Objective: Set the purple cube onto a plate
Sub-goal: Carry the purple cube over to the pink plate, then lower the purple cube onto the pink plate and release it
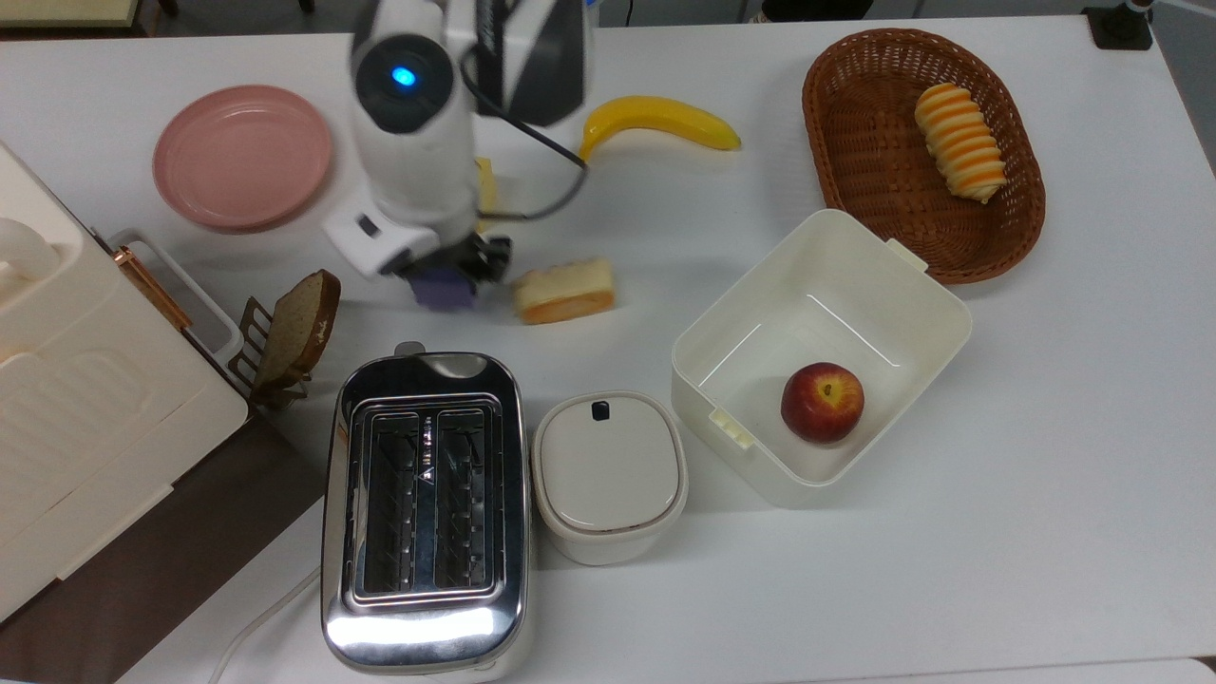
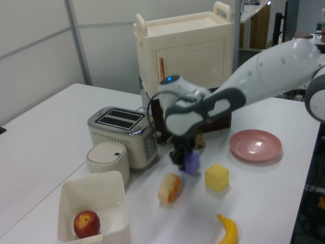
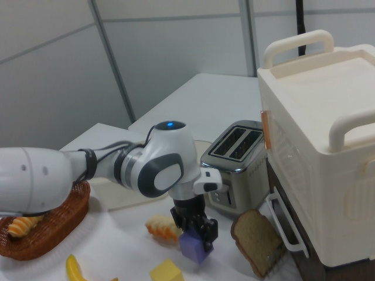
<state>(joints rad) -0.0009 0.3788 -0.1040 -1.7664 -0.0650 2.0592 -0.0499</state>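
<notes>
Table (image 1: pixel 1045 427), white, carries all we list, largest first. Cabinet (image 1: pixel 66 399): cream, with handles, at the top view's left edge, on a brown base. Arm (image 2: pixel 264 76): white and grey, reaching in from the top view's upper edge. Toaster (image 1: pixel 425 508): chrome, two slots, near the top view's lower edge. Box (image 1: pixel 822 356): cream, open, holding a red apple (image 1: pixel 823 402). Basket (image 1: pixel 921 152): brown wicker, at the top view's upper right, with a striped orange pastry (image 1: pixel 959 141) inside. Lidded container (image 1: pixel 609 475): cream, just beside the toaster on the top view's right. Plate (image 1: pixel 242 157): pale pink, at the top view's upper left, with nothing on it. Banana (image 1: pixel 658 122): yellow, between arm and basket in the top view. Bread slice (image 1: pixel 299 323): brown, propped in a small rack beside the cabinet. Cake piece (image 1: pixel 563 290): cream and orange, lying just beside the gripper on the top view's right. Yellow cube (image 2: pixel 217 177): on the table between cake and plate in the left view. Gripper (image 3: pixel 196 233): black fingers clamped on the purple cube (image 3: pixel 194 247), which we see raised off the table in the right view, tilted, and well apart from the plate; in the top view it (image 1: pixel 443 287) sits between the bread slice and the cake piece.
</notes>
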